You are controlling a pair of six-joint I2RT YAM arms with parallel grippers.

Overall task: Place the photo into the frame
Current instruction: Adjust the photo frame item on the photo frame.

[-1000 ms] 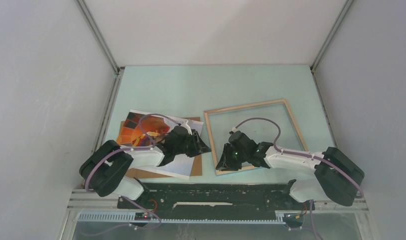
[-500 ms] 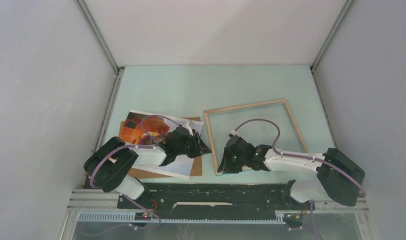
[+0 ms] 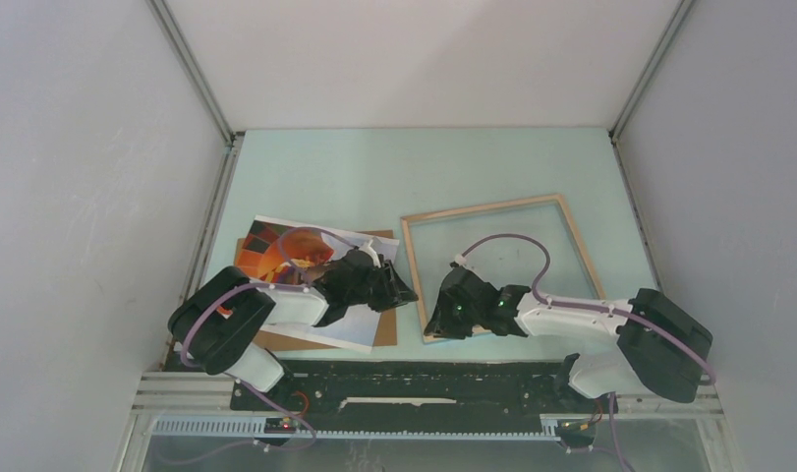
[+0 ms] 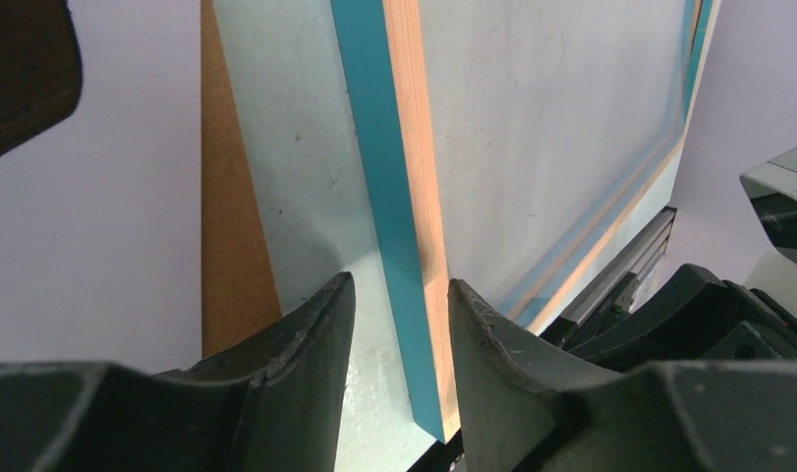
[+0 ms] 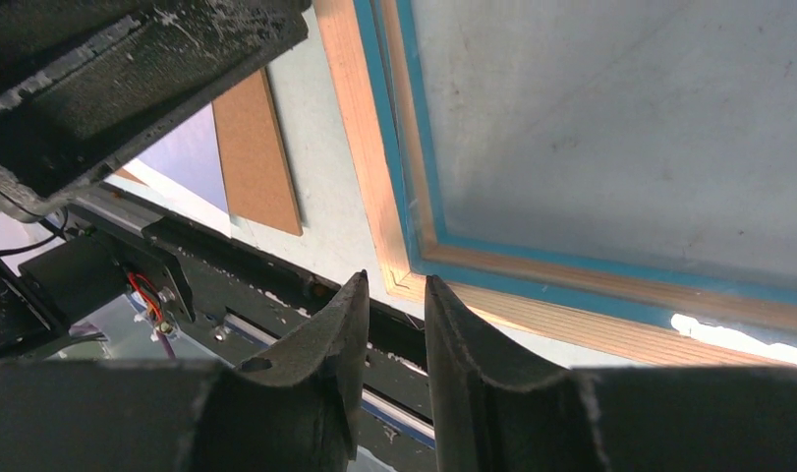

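Crowding at the frame's (image 3: 492, 207) left rail.
Left claw (image 4: 400, 290) half-open astride it, right claw (image 5: 395, 287) narrow (gripping? cannot tell); one nudge could skid the frame or clash my claws.

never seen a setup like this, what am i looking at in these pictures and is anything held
These are two robot arms at the near edge of a table, each ending in a two-finger claw. The wide picture comes from a fixed camera above and behind them; the other two come from cameras on the wrists, looking past each claw's fingers. On it lie a photo, partly on a brown board, and a frame. The left claw is open, the frame's side rail showing between its fingers. The right claw is open at the frame's near corner. Neither seems to hold anything.
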